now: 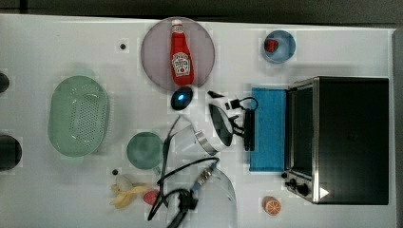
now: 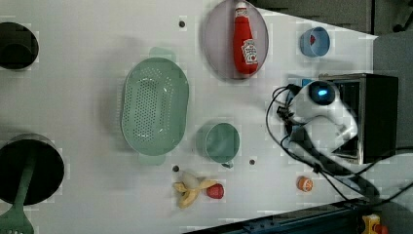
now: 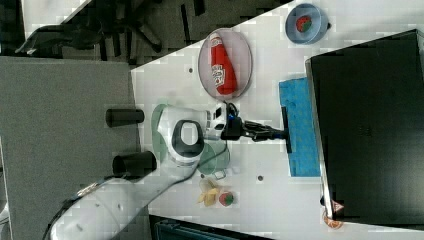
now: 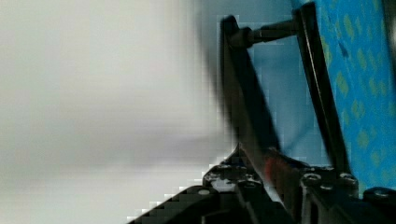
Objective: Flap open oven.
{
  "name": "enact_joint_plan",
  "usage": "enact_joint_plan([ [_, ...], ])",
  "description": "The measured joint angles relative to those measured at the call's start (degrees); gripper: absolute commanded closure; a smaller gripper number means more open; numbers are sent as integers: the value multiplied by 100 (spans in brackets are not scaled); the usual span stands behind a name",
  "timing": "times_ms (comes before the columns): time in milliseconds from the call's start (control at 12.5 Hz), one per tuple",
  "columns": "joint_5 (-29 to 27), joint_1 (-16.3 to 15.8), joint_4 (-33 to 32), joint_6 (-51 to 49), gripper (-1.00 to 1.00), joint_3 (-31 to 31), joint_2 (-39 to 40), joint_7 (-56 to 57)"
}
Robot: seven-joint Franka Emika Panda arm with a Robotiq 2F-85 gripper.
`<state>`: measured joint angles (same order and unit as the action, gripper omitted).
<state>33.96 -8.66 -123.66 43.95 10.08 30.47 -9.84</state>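
Note:
The black boxy oven (image 1: 351,137) stands at the top view's right, with its knobs (image 1: 297,184) at the front corner. Its blue-tinted glass door (image 1: 268,128) lies flapped down flat on the table, and the cavity behind it is open. The dark bar handle (image 1: 249,129) runs along the door's free edge. My gripper (image 1: 245,124) reaches in from the top view's left and is closed around this handle. The right view shows the gripper (image 3: 279,133) at the handle (image 3: 287,131) the same way. In the wrist view the handle bar (image 4: 243,93) runs straight into the gripper (image 4: 266,163).
A ketchup bottle (image 1: 181,52) lies on a grey plate (image 1: 154,47) behind the arm. A blue bowl (image 1: 280,54) holds a strawberry. A green colander (image 1: 78,115), a green cup (image 1: 144,150), a peeled banana (image 1: 124,192) and an orange slice (image 1: 272,205) sit on the white table.

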Motion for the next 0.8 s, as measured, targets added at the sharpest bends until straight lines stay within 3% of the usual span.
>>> enact_joint_plan([
  [240,-1869,26,11,95,65,-110,-904,-1],
  [400,-2681,-60,56,-64,65,-173,-1679,-1],
  [800,-2855,-233,481,-1399,65,-125,-3364,-1],
])
